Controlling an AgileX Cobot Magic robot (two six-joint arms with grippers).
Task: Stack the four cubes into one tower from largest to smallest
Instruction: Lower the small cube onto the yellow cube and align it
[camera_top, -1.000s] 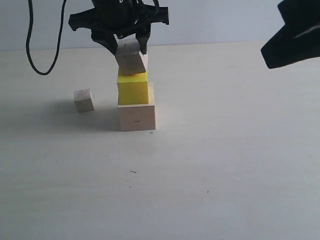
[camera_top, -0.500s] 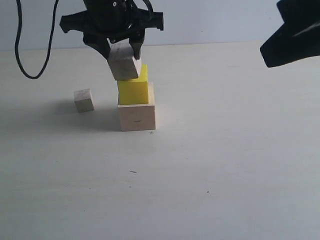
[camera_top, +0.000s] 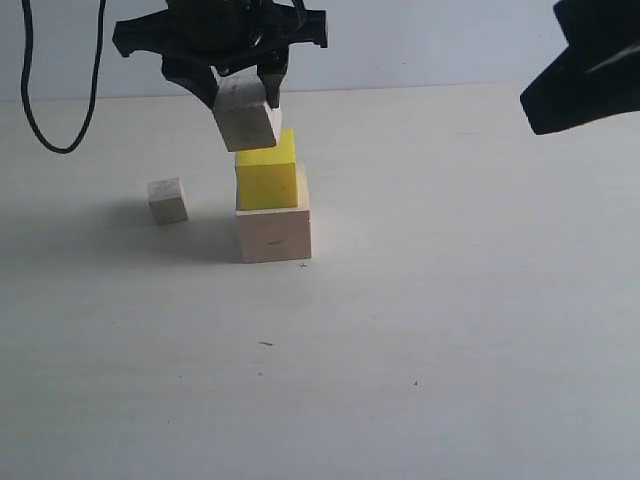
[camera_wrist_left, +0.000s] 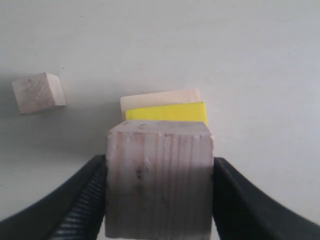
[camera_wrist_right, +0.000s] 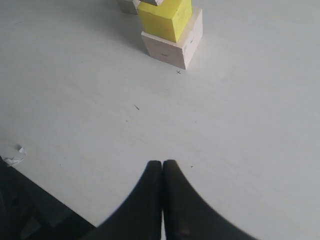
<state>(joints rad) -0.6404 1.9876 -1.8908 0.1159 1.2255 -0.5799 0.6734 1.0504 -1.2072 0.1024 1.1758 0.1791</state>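
Toward the far edge of the desk (camera_top: 450, 300), left of the middle, the left claw (camera_top: 245, 100) is hanging over a partly built tower. Its two black fingers (camera_wrist_left: 82, 200) are pinching a small wooden cube (camera_top: 246, 115) by opposite sides, and the cube is filling the gap between them.

That held cube is tilting, with one lower corner dipping toward the yellow cube (camera_top: 267, 178) beneath it. It is sitting slightly off toward the left side of the yellow cube rather than squarely above it. Whether the corner is touching the yellow top cannot be told.

The yellow cube is resting on the large wooden cube (camera_top: 273, 232), which is standing flat on the desk and showing a strip of its top beyond the yellow one.

A second small wooden cube (camera_top: 168, 200) is lying alone on the desk, apart from the tower, on its left side and away from the claw.

The right claw (camera_wrist_right: 162, 170) is hovering over bare desk nearer the front edge, well apart from the tower, with its fingertips pressed together and gripping nothing.

A black cable (camera_top: 40, 100) is looping down near the far left corner.
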